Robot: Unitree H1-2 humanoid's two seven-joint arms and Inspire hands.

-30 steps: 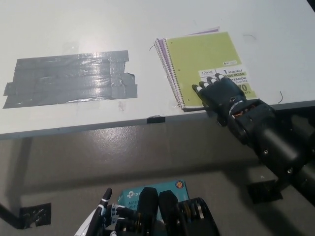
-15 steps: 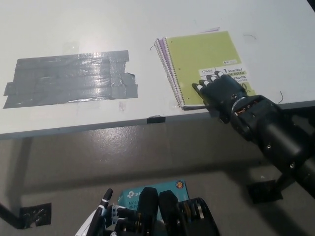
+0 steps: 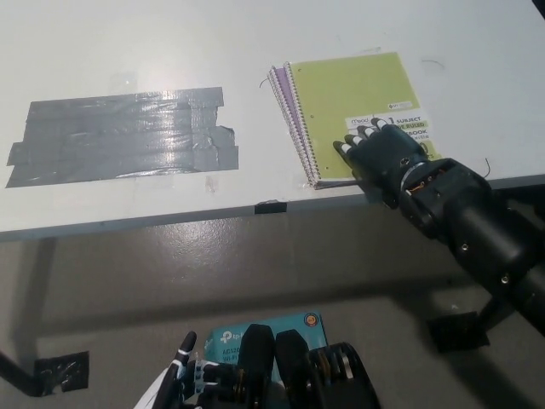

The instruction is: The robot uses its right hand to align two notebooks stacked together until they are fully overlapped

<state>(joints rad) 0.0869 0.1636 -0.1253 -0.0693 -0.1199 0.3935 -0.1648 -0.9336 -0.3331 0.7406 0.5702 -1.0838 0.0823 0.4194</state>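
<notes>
Matt green notebook (image 3: 353, 106) cover, glossy grey tape (image 3: 123, 135) — smooth white table (image 3: 170, 43)

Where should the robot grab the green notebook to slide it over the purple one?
Probably at the near right corner of the green notebook, coming from the table's front edge, where the right hand lies flat on it. That corner is by the edge, and the spiral side is on the left, beside the purple notebook peeking out.

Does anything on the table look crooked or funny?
Yes. The green notebook isn't square on the purple notebook under it, whose edge peeks out on the left. The right hand rests flat on the green cover. A big patch of grey tape is stuck messily to the table.
</notes>
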